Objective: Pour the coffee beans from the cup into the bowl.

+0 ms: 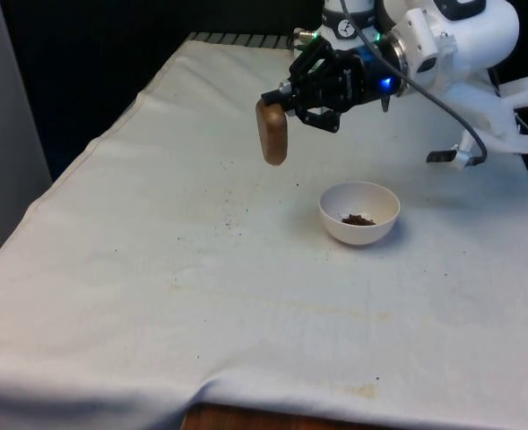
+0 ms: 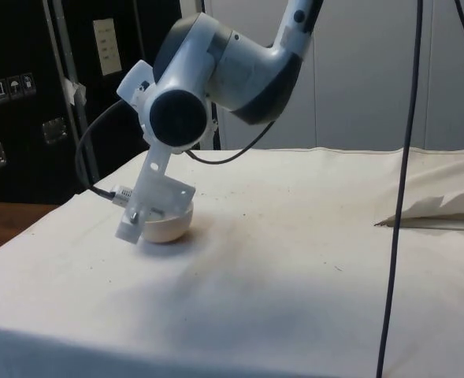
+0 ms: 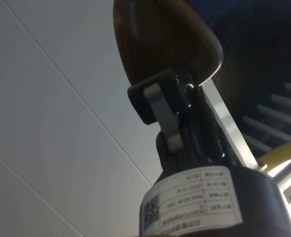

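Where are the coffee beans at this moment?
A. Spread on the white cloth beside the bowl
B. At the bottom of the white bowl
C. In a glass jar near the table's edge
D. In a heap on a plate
B: in the front view a small dark heap of coffee beans lies inside the white bowl, while the pincer holds the brown cup in the air to the front view's left of it.

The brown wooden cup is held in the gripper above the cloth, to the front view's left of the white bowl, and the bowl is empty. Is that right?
Not quite: the white round bowl is not empty. The front view shows a small heap of dark coffee beans in its bottom. The rest holds: the black gripper holds the brown wooden cup above the white cloth, to the front view's left of the bowl.
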Controlling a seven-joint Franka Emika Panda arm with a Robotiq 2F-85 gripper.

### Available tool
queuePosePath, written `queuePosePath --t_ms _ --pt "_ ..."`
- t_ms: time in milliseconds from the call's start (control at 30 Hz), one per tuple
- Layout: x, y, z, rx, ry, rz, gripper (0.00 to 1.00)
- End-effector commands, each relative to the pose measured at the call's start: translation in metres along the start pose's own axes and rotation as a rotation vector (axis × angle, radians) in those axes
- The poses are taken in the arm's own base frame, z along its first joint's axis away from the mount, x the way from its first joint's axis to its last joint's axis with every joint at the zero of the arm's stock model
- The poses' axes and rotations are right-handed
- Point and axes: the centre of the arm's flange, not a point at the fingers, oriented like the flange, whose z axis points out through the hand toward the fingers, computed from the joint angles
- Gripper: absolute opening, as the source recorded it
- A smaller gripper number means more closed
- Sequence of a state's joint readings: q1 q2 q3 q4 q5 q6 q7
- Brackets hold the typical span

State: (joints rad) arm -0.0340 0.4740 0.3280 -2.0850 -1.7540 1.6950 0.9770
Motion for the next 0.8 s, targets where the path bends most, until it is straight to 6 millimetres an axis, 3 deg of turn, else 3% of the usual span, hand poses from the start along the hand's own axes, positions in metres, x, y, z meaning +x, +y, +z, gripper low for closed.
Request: queuePosePath --t_ms 0,767 --pt "-0.002 0.002 0.002 0.025 0.002 0.003 0.01" --pt "-0.011 0.008 0.029 0.138 -0.04 0.044 0.01"
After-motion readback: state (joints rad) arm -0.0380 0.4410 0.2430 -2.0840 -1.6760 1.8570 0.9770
